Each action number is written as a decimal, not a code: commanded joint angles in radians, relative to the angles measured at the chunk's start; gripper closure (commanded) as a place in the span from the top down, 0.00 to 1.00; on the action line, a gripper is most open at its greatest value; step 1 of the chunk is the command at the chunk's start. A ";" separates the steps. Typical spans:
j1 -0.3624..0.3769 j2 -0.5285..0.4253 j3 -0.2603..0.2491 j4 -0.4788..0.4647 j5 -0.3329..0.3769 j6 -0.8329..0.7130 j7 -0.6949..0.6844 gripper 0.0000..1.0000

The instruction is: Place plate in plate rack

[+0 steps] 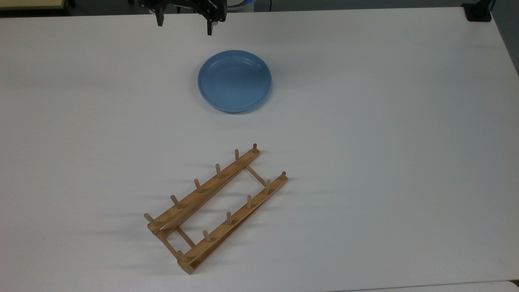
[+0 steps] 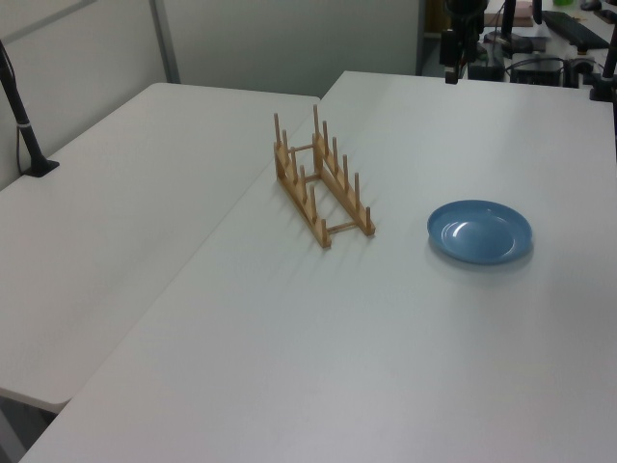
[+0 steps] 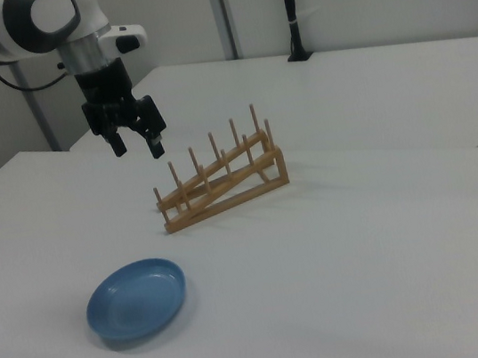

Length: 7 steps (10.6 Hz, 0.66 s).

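Plate (image 1: 234,80) lies flat on the table (image 1: 385,121) at upper centre of the top view, apart from the plate rack (image 1: 217,207) at lower centre; gripper (image 1: 184,25) hangs released, empty; risk, probably: glossy shallow rim slips from fingers.

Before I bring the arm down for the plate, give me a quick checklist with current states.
1. Gripper open: ok, jaws apart and empty.
2. Plate flat on the table, nothing on it: ok.
3. Gripper over plate: not ok, it hangs in the air off to one side.
4. Rack standing, slots empty: ok.
5. Plate apart from rack: ok.
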 commanded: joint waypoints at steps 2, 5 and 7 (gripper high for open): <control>0.006 -0.023 -0.003 -0.033 0.015 0.033 -0.023 1.00; 0.006 -0.022 -0.003 -0.033 0.015 0.032 -0.023 1.00; 0.004 -0.020 -0.003 -0.035 0.015 0.033 -0.040 1.00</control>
